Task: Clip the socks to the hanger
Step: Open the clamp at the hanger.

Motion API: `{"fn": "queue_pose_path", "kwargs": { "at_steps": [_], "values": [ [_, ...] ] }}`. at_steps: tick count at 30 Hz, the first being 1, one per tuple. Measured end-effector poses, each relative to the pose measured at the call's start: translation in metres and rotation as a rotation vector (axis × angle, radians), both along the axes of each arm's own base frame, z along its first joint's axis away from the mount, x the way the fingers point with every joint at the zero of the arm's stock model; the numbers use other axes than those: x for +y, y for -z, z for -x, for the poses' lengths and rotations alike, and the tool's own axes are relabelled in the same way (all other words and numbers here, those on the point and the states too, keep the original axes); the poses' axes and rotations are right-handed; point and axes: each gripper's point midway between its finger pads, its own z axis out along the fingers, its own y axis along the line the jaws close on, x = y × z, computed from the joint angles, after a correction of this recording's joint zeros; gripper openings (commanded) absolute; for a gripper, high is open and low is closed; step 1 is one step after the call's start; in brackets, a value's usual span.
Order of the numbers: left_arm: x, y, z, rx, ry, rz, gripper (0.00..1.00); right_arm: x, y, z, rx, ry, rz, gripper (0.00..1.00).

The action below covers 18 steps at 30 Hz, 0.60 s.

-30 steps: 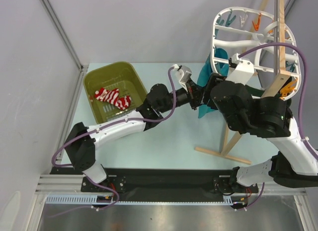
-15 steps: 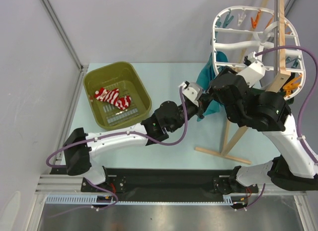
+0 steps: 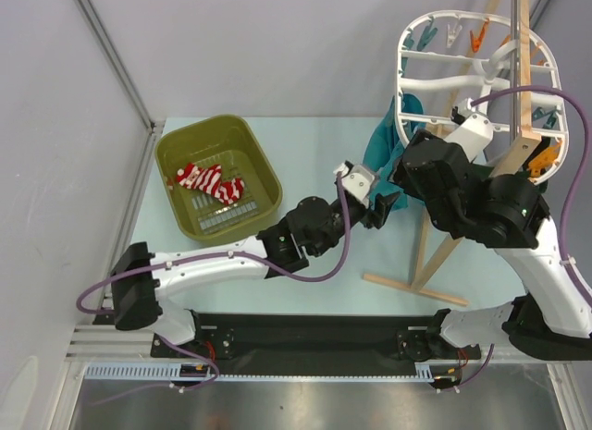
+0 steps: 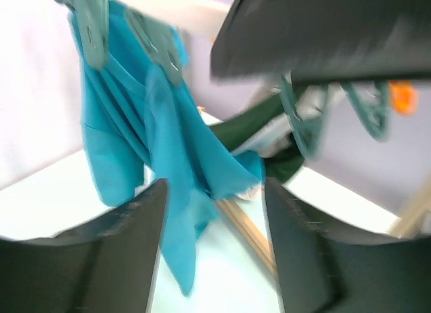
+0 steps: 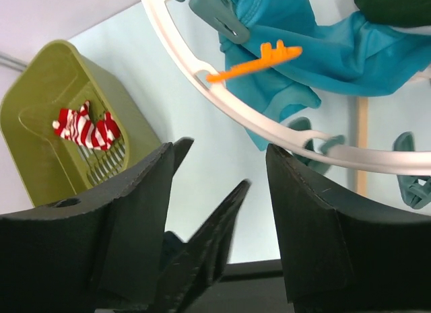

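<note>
Between the parted fingers of my left gripper [image 4: 212,212] I see nothing held, just a teal cloth [image 4: 168,138] hanging beyond; my right gripper [image 5: 225,158] (likewise parted, empty) faces the hanger [image 3: 401,83] rim. Red-and-white socks [image 3: 211,183] lie in the olive-green basket [image 3: 185,139], close together.

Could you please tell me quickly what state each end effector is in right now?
Left end effector: open, holding nothing.
Right end effector: open, holding nothing.
</note>
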Motion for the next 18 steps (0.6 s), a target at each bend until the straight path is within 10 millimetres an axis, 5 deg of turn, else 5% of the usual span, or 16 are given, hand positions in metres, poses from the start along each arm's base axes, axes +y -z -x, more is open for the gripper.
{"fn": "queue_pose_path", "kwargs": {
  "at_steps": [1,3,6,11,18],
  "values": [
    [0.004,0.004,0.004,0.015,0.016,0.003,0.50,-0.001,-0.001,0.002,0.001,-0.014,0.007,0.61],
    [0.010,0.009,0.013,0.045,0.065,0.020,0.43,-0.004,-0.002,0.006,0.002,-0.043,0.019,0.61],
    [0.008,0.003,0.032,0.058,0.181,0.068,0.43,-0.006,-0.005,0.012,0.004,-0.090,0.042,0.60],
    [-0.016,-0.013,0.056,0.049,0.360,0.140,0.63,0.000,-0.011,0.015,-0.001,-0.159,0.078,0.59],
    [-0.066,-0.012,0.045,0.040,0.419,0.130,0.77,0.008,-0.011,0.011,-0.002,-0.195,0.145,0.60]
  ]
}}
